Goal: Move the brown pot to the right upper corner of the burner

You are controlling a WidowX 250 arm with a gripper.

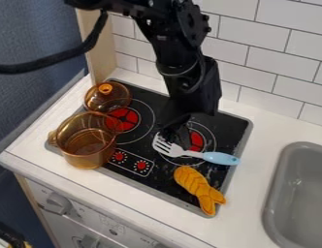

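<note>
My black gripper (175, 128) hangs over the middle of the black stovetop (151, 181), above the head of the spatula and beside the right burner. The brown see-through pot (87, 145) stands upright at the stovetop's left front corner, well to the left of the gripper. Behind that pot, a brown glass lid (106, 98) with an orange knob lies near the back left corner. The left burner (124, 119) shows red between pot and gripper, and the right burner (197, 141) is partly covered by the gripper and spatula.
A spatula (189, 153) with a white slotted head and pale blue handle lies across the right burner. In front of it is an orange fish-like toy (197, 186). A grey sink (299, 193) is at the right, and a white tiled wall (254, 58) rises behind.
</note>
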